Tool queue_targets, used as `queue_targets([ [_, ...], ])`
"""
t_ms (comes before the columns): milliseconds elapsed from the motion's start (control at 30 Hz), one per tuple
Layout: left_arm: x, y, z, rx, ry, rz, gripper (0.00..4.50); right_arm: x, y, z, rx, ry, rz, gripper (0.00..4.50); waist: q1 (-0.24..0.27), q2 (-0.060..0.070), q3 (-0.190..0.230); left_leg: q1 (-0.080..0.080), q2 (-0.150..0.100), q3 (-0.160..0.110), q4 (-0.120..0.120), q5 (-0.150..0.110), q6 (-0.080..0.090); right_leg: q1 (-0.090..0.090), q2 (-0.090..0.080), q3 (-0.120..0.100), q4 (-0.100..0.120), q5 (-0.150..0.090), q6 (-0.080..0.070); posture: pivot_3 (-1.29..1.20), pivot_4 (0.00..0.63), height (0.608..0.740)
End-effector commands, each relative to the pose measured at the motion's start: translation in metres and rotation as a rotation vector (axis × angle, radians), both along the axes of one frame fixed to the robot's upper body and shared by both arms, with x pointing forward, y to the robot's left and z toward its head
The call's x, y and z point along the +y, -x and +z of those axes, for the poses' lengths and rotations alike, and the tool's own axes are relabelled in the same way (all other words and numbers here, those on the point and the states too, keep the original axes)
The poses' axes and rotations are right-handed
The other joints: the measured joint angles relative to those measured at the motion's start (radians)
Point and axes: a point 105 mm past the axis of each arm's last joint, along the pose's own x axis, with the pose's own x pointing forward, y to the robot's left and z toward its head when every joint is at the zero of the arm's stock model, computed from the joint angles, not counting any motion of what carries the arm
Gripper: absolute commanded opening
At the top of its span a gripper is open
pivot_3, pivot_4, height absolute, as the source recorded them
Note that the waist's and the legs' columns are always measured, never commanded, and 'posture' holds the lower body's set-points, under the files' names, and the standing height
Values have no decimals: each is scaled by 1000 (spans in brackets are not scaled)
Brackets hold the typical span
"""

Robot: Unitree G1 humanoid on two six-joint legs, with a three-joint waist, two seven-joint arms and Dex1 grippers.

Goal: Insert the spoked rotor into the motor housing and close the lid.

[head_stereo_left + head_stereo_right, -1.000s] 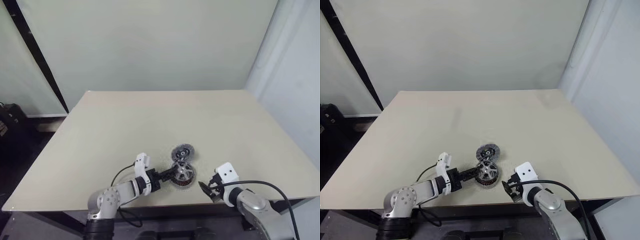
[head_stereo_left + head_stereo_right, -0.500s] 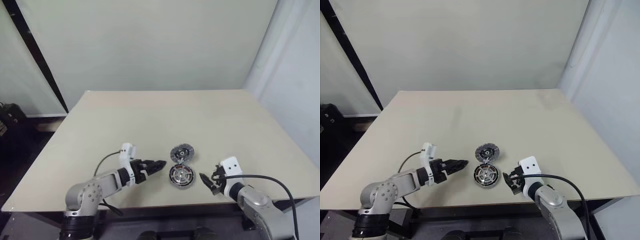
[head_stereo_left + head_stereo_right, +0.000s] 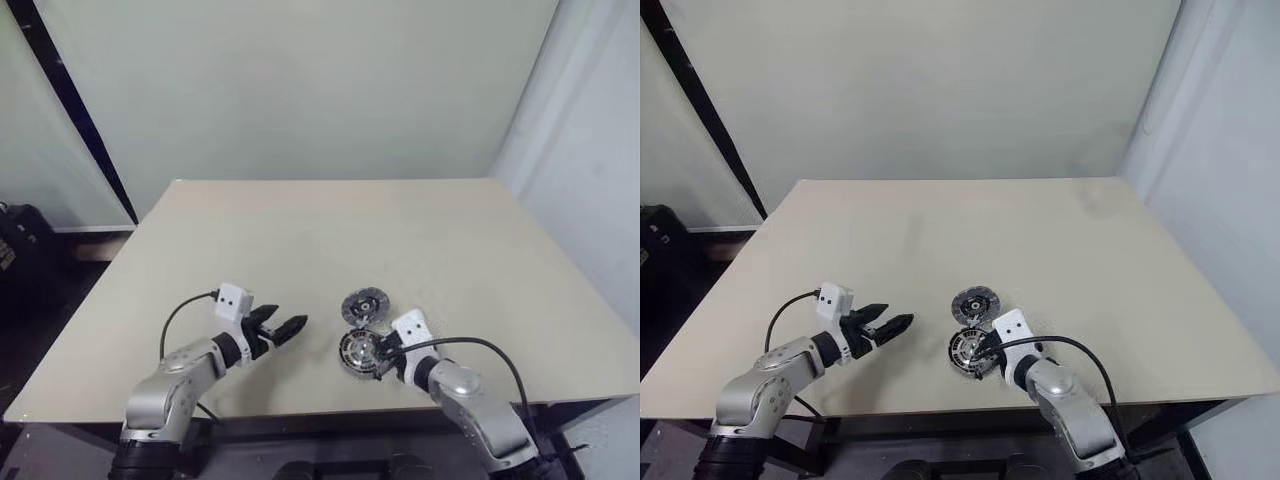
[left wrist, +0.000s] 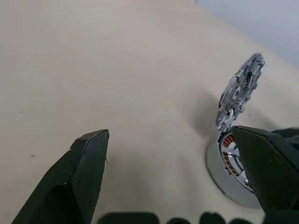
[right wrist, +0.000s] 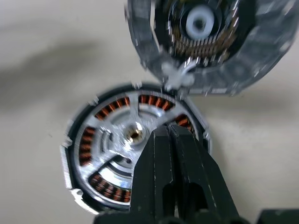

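Note:
The motor housing [image 3: 358,353] lies near the table's front edge, with copper windings ringing its rim [image 5: 86,140]. The spoked rotor [image 5: 122,136], silver with a central hub, sits inside it. The round lid [image 3: 363,304] stands tilted up from the housing's far side, showing its inside [image 5: 201,28]. My right gripper [image 5: 166,131] is shut, with its tips over the rotor beside the hub and nothing between them; it comes at the housing from the right [image 3: 377,352]. My left gripper [image 3: 288,325] hangs open to the left of the housing, apart from it, with both fingers [image 4: 88,158] spread.
The beige table [image 3: 300,240] stretches bare behind and to both sides of the parts. Its front edge runs just below the housing. A black cable [image 3: 480,345] trails from my right wrist.
My left gripper has pulled back to the left, away from the housing. My right gripper has moved left up to the housing and shut over the rotor.

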Motion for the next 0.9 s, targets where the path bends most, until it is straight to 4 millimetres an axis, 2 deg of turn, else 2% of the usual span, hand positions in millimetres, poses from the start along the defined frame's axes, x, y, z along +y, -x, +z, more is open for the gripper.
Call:
queue_targets([
  [33, -5, -1, 9, -49, 0, -19, 4500, 0, -1, -9, -1, 35, 24, 36, 0, 0, 0, 0, 0, 0, 0, 0, 0, 0, 0, 0, 0, 0, 0, 0, 0, 740],
  [167, -7, 1, 7, -43, 0, -24, 4500, -2, 0, -9, -8, 26, 13, 36, 0, 0, 0, 4, 0, 0, 0, 0, 0, 2, 0, 0, 0, 0, 0, 0, 0, 740],
  [333, -8, 2, 4, -27, 3, -28, 4500, -1, -6, 17, -87, -36, 4, 36, 0, 0, 0, 4, 1, 0, 1, 0, 0, 2, 0, 0, 0, 0, 0, 0, 0, 740],
  [433, -11, 3, 2, -9, 17, -32, 4500, 0, -4, 34, -124, -27, 55, 648, 0, 0, 0, 3, 0, 0, 1, 0, 0, 1, 0, 0, 0, 0, 0, 0, 0, 740],
  [500, -13, 4, 1, 11, 34, -39, 4500, 0, 0, 41, -140, 6, 102, 1307, 0, 0, 0, 2, 0, 0, 1, 0, 0, 1, 0, 0, 0, 0, 0, 0, 0, 740],
  [600, -17, 6, -2, 72, 96, -32, 3898, -6, 10, 47, -171, 154, 215, 2351, 0, 0, 0, 2, 0, 0, 1, 0, 0, 1, 0, 0, 0, 0, 0, 0, 0, 740],
  [667, -19, 6, -3, 103, 126, -17, 3249, -11, 14, 50, -181, 222, 264, 3030, 0, 0, 0, 2, 0, 0, 1, 0, 0, 2, 0, 0, 0, 0, 0, 0, 0, 740],
  [900, -19, -3, -22, 341, 202, 143, 710, -17, 28, 52, -199, 483, 548, 3042, 0, -3, 1, 4, 0, -1, 3, 0, 0, 3, 1, -1, 1, 0, 0, 0, 0, 740],
])
